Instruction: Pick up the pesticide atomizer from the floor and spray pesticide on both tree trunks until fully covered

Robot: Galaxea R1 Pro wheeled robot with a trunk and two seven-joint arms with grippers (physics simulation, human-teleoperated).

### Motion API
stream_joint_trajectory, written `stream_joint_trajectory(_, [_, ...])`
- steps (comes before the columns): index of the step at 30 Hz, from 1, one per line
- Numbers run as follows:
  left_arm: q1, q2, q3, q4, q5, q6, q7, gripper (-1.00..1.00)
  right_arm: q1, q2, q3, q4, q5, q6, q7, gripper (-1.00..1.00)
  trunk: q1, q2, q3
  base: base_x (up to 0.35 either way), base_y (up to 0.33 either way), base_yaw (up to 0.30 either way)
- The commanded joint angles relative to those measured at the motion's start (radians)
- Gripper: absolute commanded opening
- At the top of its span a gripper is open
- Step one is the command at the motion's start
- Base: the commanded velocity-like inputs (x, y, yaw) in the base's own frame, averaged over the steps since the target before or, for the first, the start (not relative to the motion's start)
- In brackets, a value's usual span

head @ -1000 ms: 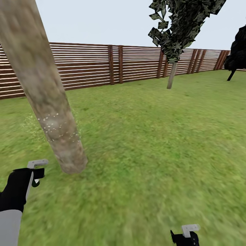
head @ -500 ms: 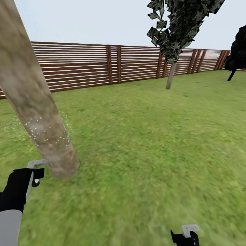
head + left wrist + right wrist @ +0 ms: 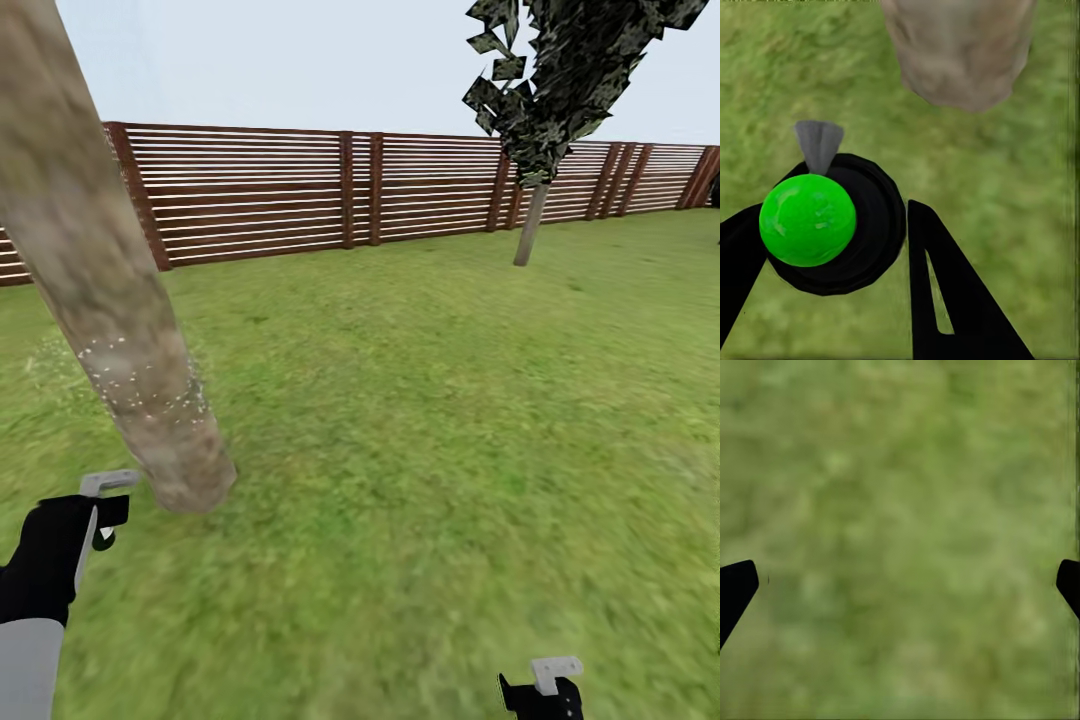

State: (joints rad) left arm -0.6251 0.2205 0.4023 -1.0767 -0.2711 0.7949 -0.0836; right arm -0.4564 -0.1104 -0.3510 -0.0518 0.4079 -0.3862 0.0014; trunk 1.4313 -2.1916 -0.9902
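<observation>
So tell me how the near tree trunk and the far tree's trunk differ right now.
The near tree trunk looks thick and leans across the head view; the far tree's trunk looks thin and nearly upright by the fence. The near one carries a band of white specks low down; none show on the far one. Both are pale grey-brown and stand in grass.

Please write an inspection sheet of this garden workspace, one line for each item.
Surface: blurry green grass lawn, flat.
Job's things: dark round pesticide atomizer with green spot held in the left pincer; thick mottled grey-beige tree trunk close in front of it, with white speckles in a band low down; second tall tree with dark jagged foliage far off by the fence.
Clutter: nothing seen.
Grippers: left pincer shut on the atomizer; right pincer open, over bare grass.
Cables: nothing seen.
Surroundings: brown horizontal-slat wooden fence, pale sky.
</observation>
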Motion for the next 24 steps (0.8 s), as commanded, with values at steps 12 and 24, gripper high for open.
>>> stream_joint_trajectory(12, [-0.001,0.0,0.004,-0.003,-0.011,0.004,-0.008,-1.0,-0.001,0.001,-0.008,0.001,0.009,-0.004,0.0,1.0,0.0,0.0,-0.001,0.157,-0.246,0.049])
stream_joint_trajectory(24, [-0.001,-0.001,0.003,-0.005,-0.011,0.004,-0.008,-1.0,-0.001,0.001,-0.008,0.001,0.009,-0.003,0.0,1.0,0.0,0.0,-0.001,0.162,-0.239,0.235])
